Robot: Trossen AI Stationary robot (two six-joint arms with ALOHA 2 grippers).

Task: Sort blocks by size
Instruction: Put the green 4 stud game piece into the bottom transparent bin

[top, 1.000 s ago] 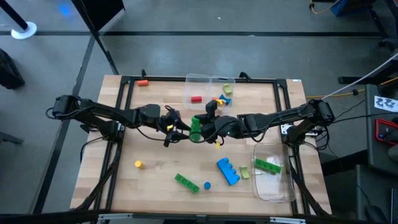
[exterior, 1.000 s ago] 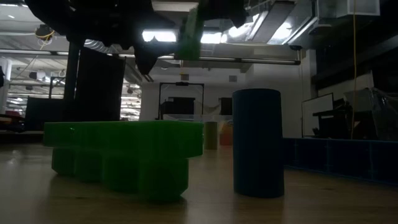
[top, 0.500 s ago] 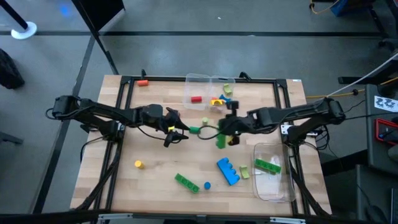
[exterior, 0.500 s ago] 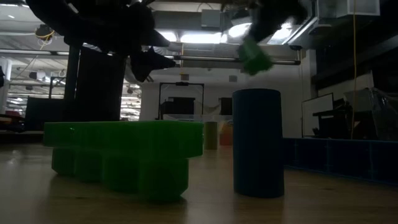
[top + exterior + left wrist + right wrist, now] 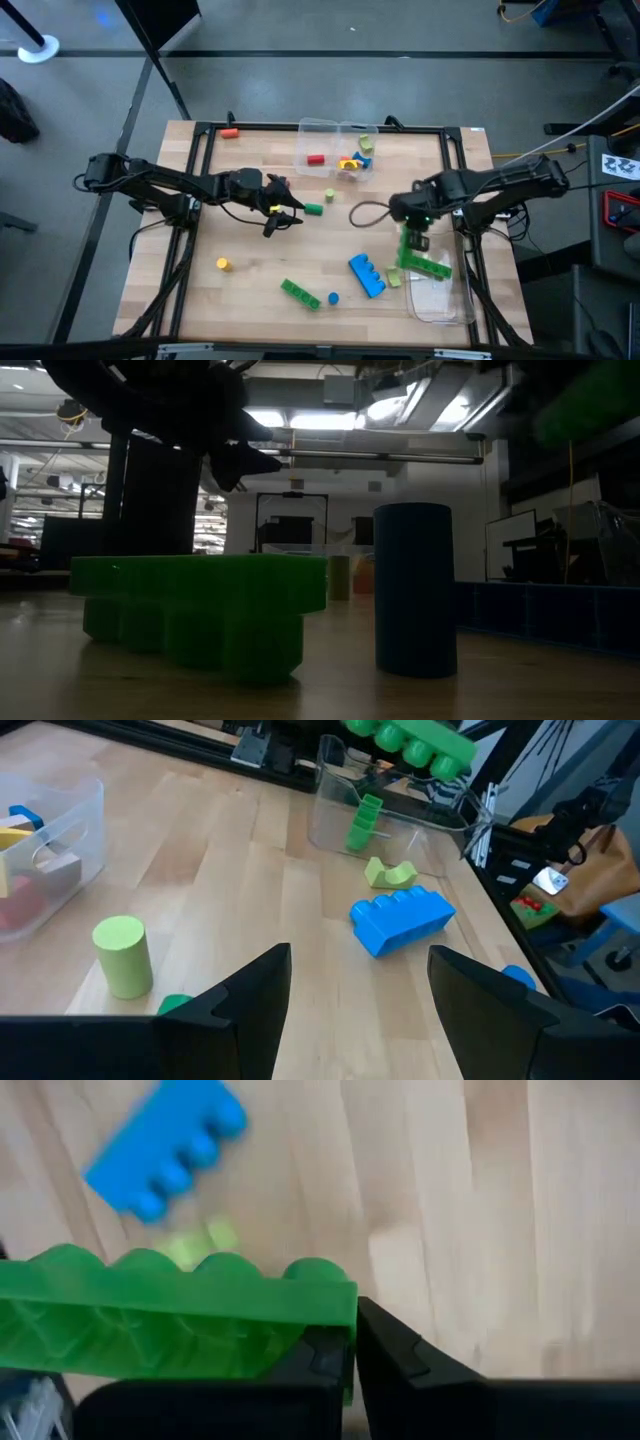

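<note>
1. Nearest the front edge of the table, a long green studded brick lies flat, its long axis running diagonally, with a small blue cylinder just beside its right end.
2. A small yellow cylinder sits alone, well apart to the left.
3. The blue studded brick lies flat on a diagonal, studs toward the right side; a lime arched piece rests just beside it.
4. At the right, the clear container holds one green studded brick, lying at a slant near its far end.
5. And there's the right claw, up above the container's far rim, clamped on a long green brick. In the right wrist view the brick's long axis lies crosswise to the fingers, with the stud row on the side facing away from them.
6. Over at mid-table, the left claw hovers with its fingers spread wide, holding nothing.
7. Just past it stand a lime cylinder, upright, and a small green piece near it.
8. Farthest back, a second clear container holds small red, yellow, blue and lime pieces.
9. One orange-red piece lies by the table's far left corner.
</note>
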